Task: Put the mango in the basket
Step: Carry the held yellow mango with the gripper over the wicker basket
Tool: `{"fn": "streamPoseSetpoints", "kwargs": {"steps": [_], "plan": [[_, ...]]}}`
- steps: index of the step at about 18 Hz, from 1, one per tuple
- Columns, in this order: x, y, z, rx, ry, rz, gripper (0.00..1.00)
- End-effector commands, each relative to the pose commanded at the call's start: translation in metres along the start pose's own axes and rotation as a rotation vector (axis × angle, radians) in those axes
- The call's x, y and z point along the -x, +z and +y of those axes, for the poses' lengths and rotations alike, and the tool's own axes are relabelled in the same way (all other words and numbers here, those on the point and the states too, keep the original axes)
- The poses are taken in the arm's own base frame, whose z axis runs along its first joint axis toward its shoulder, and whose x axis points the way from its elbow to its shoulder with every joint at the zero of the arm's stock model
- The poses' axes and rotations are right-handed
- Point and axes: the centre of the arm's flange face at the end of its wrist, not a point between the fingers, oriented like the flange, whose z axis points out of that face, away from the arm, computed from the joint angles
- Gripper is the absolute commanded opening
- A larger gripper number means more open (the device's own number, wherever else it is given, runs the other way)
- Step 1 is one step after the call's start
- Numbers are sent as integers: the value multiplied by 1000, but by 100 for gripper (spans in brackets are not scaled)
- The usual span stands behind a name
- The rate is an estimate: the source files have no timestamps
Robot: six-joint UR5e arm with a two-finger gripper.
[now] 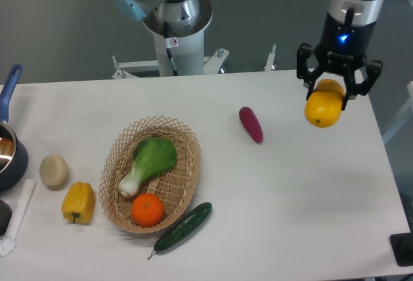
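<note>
The mango (324,106) is a glossy yellow-orange fruit held in the air above the table's right side. My gripper (335,89) is shut on the mango, its black fingers clasping the upper part. The basket (187,140) is an oval tan wicker one at the centre left of the table, well to the left of and below the gripper. It holds a green leafy vegetable (150,162) and a round orange (147,210).
A purple eggplant-like vegetable (251,124) lies between the basket and the gripper. A cucumber (183,227) lies at the basket's lower right. A yellow bell pepper (78,203), a beige round item (53,170) and a blue pot (9,152) are at the left.
</note>
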Motion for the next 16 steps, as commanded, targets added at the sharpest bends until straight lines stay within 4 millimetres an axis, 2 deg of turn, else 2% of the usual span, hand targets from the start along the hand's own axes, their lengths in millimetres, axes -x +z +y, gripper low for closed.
{"fn": "streamPoseSetpoints", "kwargs": {"steps": [9, 12, 16], "plan": [[-16, 4, -13, -20, -28, 21, 14], [-27, 13, -26, -19, -65, 40, 15], [-42, 34, -39, -7, -86, 78, 15]]}}
